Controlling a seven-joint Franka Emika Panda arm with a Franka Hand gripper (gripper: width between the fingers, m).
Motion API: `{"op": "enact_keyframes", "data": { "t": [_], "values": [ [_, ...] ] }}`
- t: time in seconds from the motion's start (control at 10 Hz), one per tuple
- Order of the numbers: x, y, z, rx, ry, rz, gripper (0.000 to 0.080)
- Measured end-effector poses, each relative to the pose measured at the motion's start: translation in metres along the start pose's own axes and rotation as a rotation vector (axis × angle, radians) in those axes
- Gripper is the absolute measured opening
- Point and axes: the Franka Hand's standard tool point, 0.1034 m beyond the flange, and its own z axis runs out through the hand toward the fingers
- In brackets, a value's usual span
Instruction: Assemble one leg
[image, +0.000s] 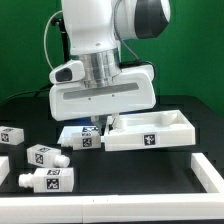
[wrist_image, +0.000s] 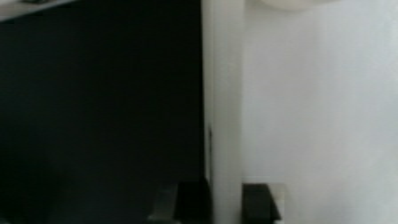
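Observation:
Three legs lie at the exterior view's left: one (image: 12, 137), one (image: 45, 155) and one (image: 47, 181), each a small white block with black-and-white tags. A fourth leg (image: 78, 138) lies just beside my gripper (image: 97, 126). The gripper is down at the left end of the large white tray-like piece (image: 150, 131). In the wrist view, my gripper (wrist_image: 228, 205) has its two dark fingers set narrowly. The tray-like piece's white edge (wrist_image: 226, 150) is between them, one finger on the dark table side, the other over the white surface (wrist_image: 311, 120).
The table is black. A flat white piece (image: 207, 172) lies at the exterior view's lower right. A round pale spot (wrist_image: 285, 4) shows on the white surface far from the fingers in the wrist view.

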Motion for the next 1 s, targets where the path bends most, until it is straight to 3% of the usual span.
{"op": "enact_keyframes", "data": {
  "t": [0.3,0.4,0.6,0.7,0.8,1.0],
  "values": [
    [0.000,0.001,0.002,0.000,-0.005,-0.001,0.0057],
    [0.007,0.006,0.000,0.018,-0.059,-0.003,0.0057],
    [0.057,0.016,-0.004,0.026,-0.085,-0.021,0.0057],
    [0.069,0.011,0.003,0.014,-0.092,0.007,0.0057],
    [0.067,0.008,0.011,0.010,-0.093,0.012,0.0057],
    [0.067,0.010,0.010,0.010,-0.092,0.011,0.0057]
  ]
}}
